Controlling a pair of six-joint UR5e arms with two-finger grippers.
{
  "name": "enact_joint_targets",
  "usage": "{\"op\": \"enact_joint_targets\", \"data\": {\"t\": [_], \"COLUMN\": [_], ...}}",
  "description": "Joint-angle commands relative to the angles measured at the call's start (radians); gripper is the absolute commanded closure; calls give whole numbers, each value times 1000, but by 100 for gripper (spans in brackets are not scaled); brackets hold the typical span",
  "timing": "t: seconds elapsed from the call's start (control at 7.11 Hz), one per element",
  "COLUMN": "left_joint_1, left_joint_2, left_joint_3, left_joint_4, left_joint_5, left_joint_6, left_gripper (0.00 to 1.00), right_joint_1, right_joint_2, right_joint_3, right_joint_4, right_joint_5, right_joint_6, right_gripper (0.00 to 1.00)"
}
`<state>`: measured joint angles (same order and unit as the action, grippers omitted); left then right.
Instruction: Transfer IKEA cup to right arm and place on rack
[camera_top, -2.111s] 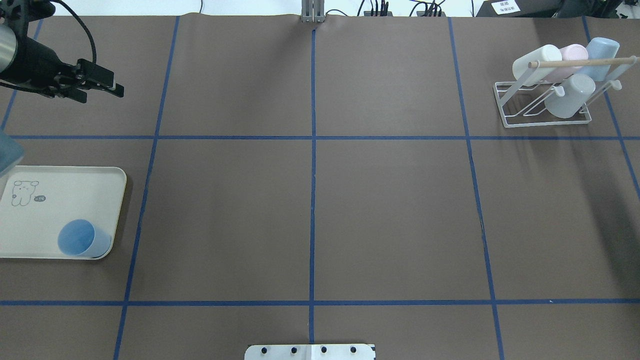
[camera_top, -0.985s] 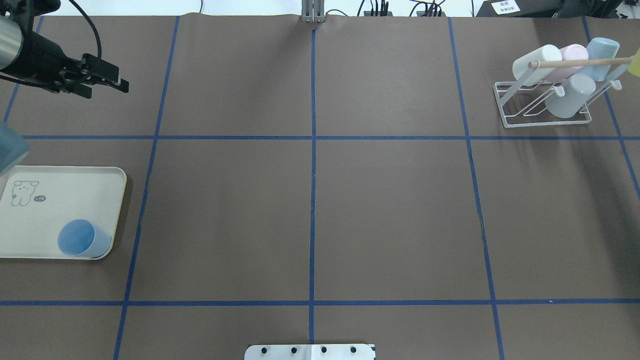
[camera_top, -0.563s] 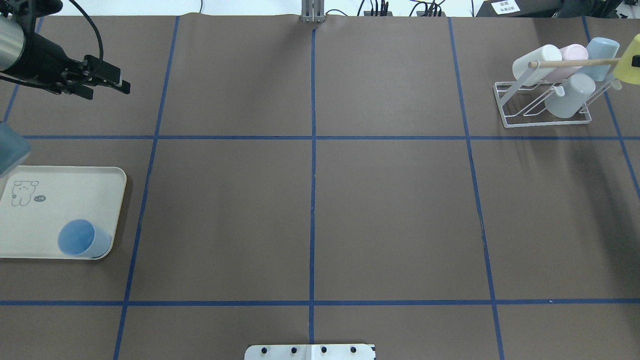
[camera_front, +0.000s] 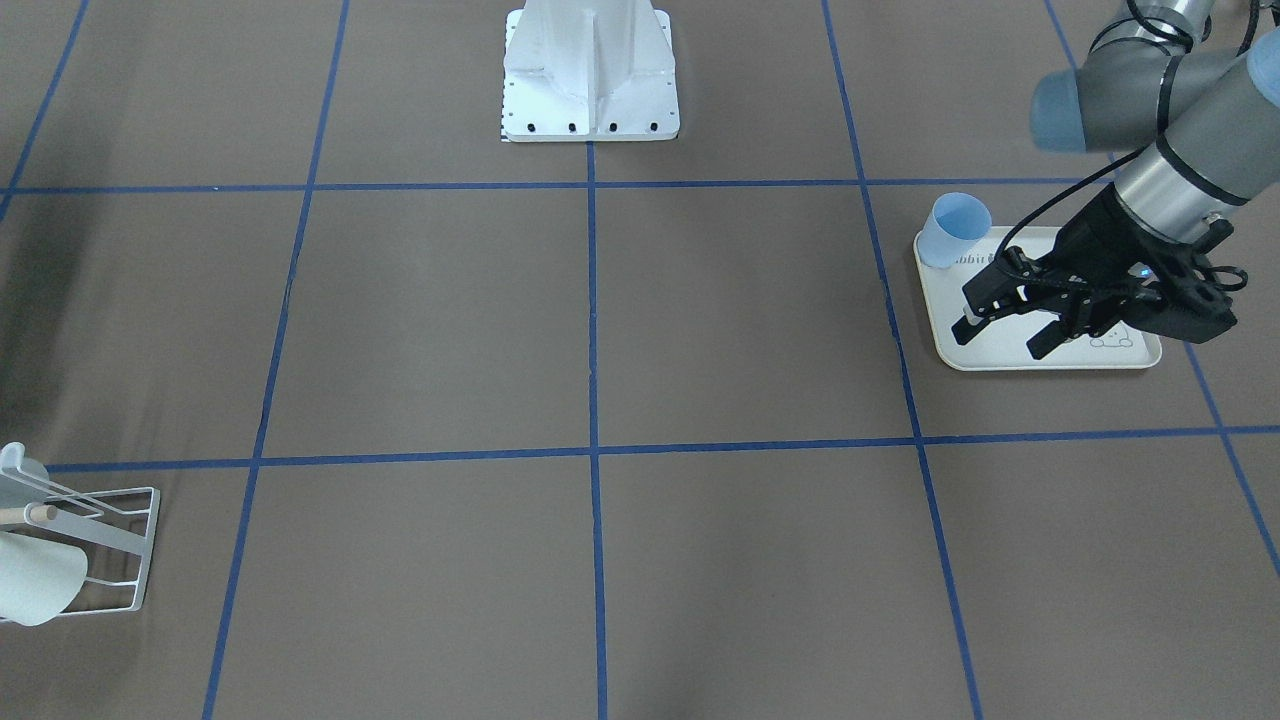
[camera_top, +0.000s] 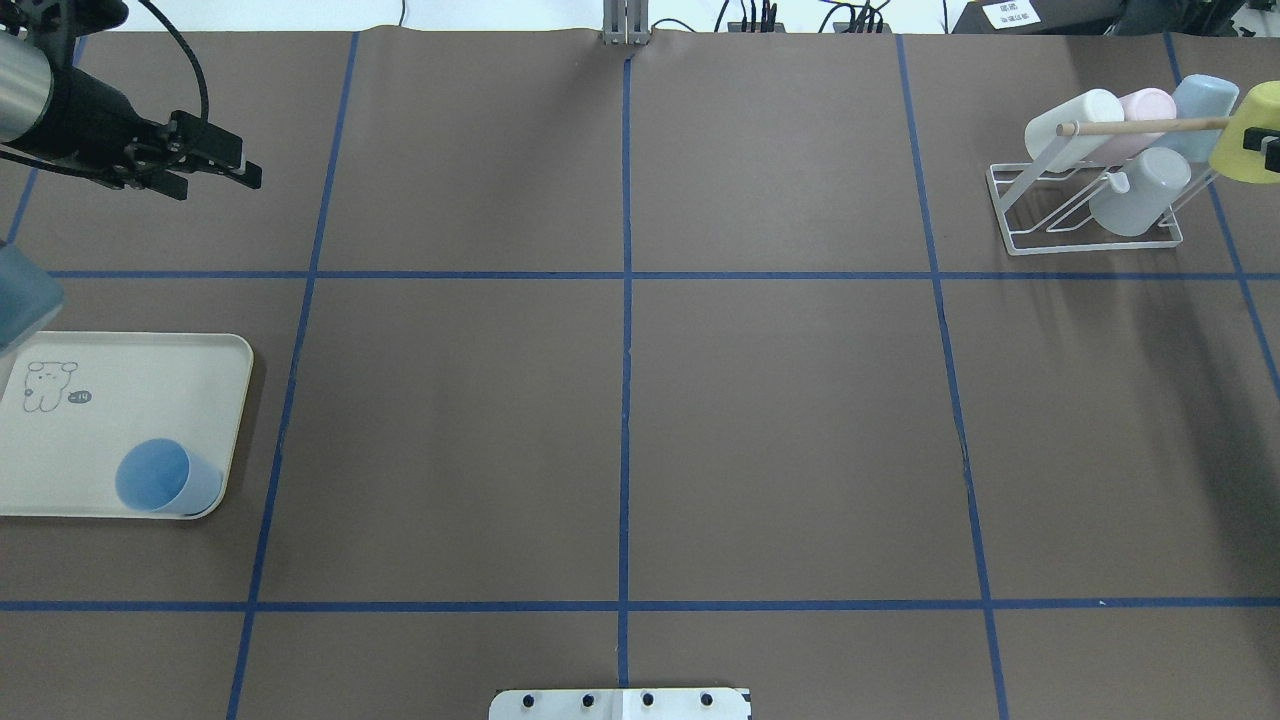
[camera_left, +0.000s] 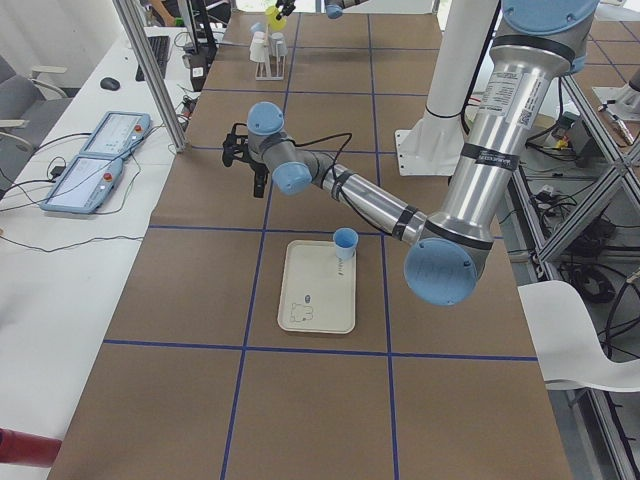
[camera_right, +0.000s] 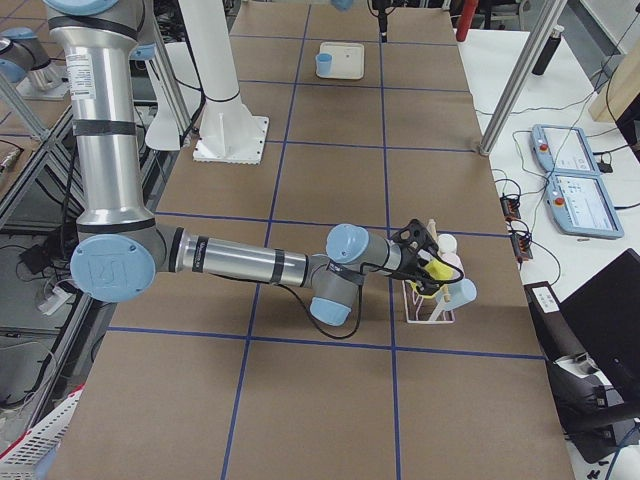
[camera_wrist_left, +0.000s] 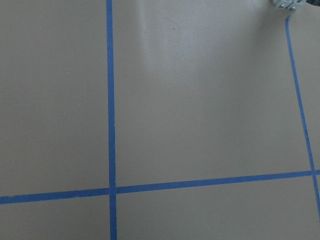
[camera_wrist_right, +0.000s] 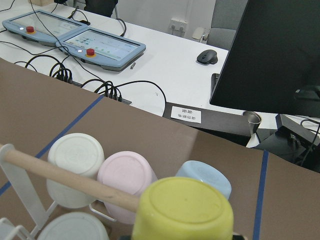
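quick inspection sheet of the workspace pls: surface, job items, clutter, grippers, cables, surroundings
surface: brown table cover with a blue tape grid; no spills seen
job's things: yellow cup held close by the rack; four other cups sit on the rack
clutter: blue cup upright on the cream tray
grippers: right gripper shut on the yellow cup; left gripper open, empty
cables: black cable loops over the left wrist
surroundings: two teach pendants and a mouse on the white desk beyond the table
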<state>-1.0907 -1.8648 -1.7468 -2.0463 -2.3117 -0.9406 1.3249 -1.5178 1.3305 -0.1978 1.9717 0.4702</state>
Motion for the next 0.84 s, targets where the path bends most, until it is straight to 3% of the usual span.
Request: {"op": "enact_joint_targets", "data": {"t": [0.0,0.14,0.28,0.7], "left_joint_1": [0,0,0,0], "left_joint_2": [0,0,0,0], "left_joint_3": [1,1,1,-2], "left_joint_4": [0,0,0,0], "left_joint_5": [0,0,0,0], "left_joint_6": [0,0,0,-1], "left_gripper": [0,0,0,0], "right_joint_1": [-12,-30,-39,-39], "right_joint_2": [1,1,2,1], "right_joint_3": [0,-5,-14,-4], "right_joint_4": [0,-9,0,-3], "right_joint_5": [-13,-17,-10,-5], "right_joint_6": [-13,-36,-41,-41], "right_gripper": [79,4,0,0]}}
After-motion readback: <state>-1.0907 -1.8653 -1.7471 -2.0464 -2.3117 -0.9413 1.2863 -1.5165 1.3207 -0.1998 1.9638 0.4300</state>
